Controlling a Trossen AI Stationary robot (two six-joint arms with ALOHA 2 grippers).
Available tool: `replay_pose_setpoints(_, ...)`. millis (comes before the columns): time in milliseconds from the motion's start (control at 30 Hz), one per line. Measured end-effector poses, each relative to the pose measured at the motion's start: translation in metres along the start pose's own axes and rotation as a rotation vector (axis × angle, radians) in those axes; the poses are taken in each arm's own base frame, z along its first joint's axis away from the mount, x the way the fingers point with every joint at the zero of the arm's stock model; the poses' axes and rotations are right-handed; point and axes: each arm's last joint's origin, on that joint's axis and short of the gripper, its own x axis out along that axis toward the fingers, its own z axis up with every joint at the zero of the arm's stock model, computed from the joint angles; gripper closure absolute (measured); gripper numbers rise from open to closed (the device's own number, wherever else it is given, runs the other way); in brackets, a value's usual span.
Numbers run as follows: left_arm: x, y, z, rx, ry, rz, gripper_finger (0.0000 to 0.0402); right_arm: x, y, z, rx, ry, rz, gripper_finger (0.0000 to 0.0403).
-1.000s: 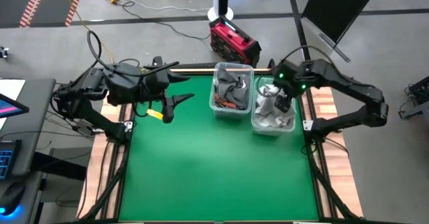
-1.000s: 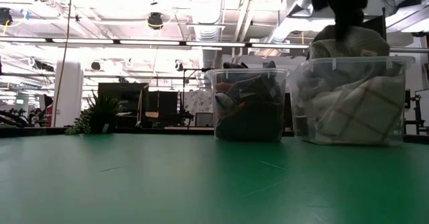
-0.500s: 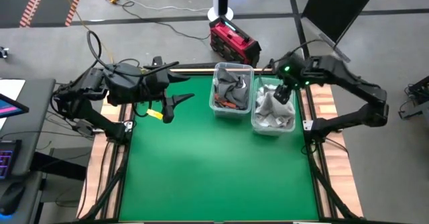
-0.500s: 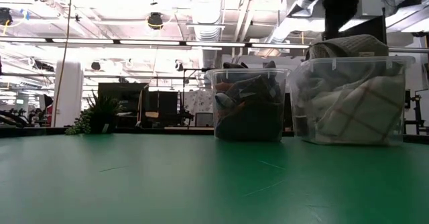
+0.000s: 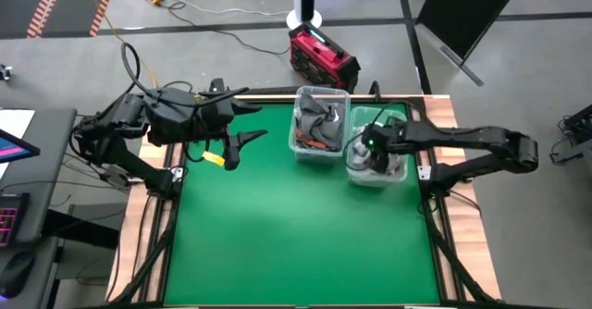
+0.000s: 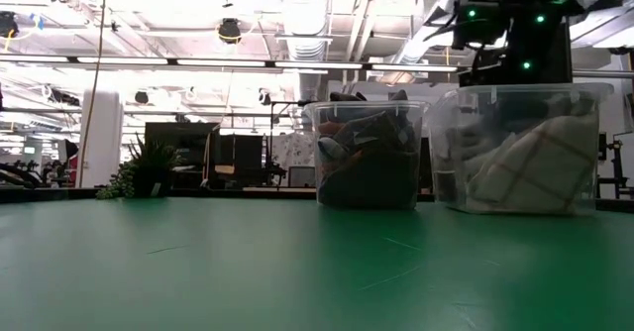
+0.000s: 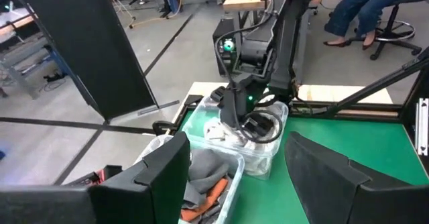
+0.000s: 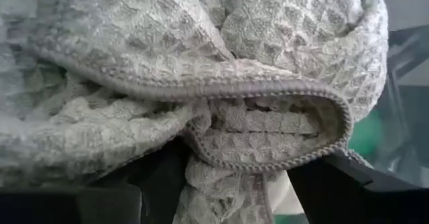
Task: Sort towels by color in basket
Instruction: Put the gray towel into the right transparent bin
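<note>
Two clear plastic bins stand at the table's far edge. The left bin (image 5: 319,124) (image 6: 367,153) holds dark grey and rust-orange towels. The right bin (image 5: 377,154) (image 6: 520,148) holds pale towels, with a red-checked white one (image 6: 535,172) against its near wall. My right gripper (image 5: 370,147) (image 8: 231,184) reaches down into the right bin, open, over a light grey waffle towel (image 8: 201,63). My left gripper (image 5: 242,129) (image 7: 234,184) hangs open above the table's far left part, touching nothing. My right gripper comes from above, pointing down, with its open fingers (image 8: 157,177) standing on either side of a rolled fold of the light grey towel (image 8: 268,127). The fold bulges up between them. The towel lies inside the bin on the other pale towels, below the rim.
The green mat (image 5: 296,226) in front of the bins is bare. A red device (image 5: 324,57) sits on the floor beyond the far edge. Wooden strips (image 5: 449,142) and frame rails run along the table's sides.
My right gripper first rose a little above the right bin, then dropped into it, shifting toward the table's left and near edges. The light grey towel's mound, which stood above the bin's rim, now sits below it.
</note>
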Motion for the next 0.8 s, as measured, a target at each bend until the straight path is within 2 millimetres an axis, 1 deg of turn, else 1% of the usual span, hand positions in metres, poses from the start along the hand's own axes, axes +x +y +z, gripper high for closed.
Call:
replay_pose_setpoints(100,0.000,0.000,0.000,0.000,-0.001,0.000,0.0171,-0.015,-0.010,0.006,-0.010,0.014,-0.017,0.0117)
replay_pose_setpoints(200,0.000,0.001,0.000,-0.002,0.000,0.005,0.0171,-0.047,-0.025,0.016,-0.007,-0.002,-0.081,0.0117)
replay_pose_setpoints(333,0.000,0.001,0.000,-0.011,0.000,0.007,0.0171,-0.092,-0.047,0.029,0.043,-0.077,-0.158,0.0117)
replay_pose_setpoints(400,0.000,0.001,0.000,-0.014,0.001,0.008,0.0171,-0.109,-0.055,0.034,0.079,-0.122,-0.171,0.0117)
replay_pose_setpoints(467,0.000,0.001,0.000,-0.017,0.002,0.008,0.0171,-0.119,-0.059,0.038,0.116,-0.174,-0.171,0.0117)
replay_pose_setpoints(500,0.000,0.001,0.000,-0.017,0.002,0.008,0.0171,-0.119,-0.059,0.039,0.125,-0.192,-0.171,0.0117)
replay_pose_setpoints(567,0.000,0.001,0.000,-0.018,0.004,0.008,0.0171,-0.113,-0.056,0.043,0.118,-0.182,-0.172,0.0117)
replay_pose_setpoints(633,0.000,0.001,-0.001,-0.022,0.006,0.008,0.0171,-0.093,-0.047,0.047,0.095,-0.142,-0.173,0.0117)
replay_pose_setpoints(700,0.000,0.001,-0.001,-0.024,0.006,0.008,0.0171,-0.064,-0.034,0.047,0.061,-0.081,-0.154,0.0117)
replay_pose_setpoints(800,0.000,0.001,-0.001,-0.023,0.008,0.008,0.0171,-0.014,-0.007,0.043,0.035,-0.031,-0.032,0.0117)
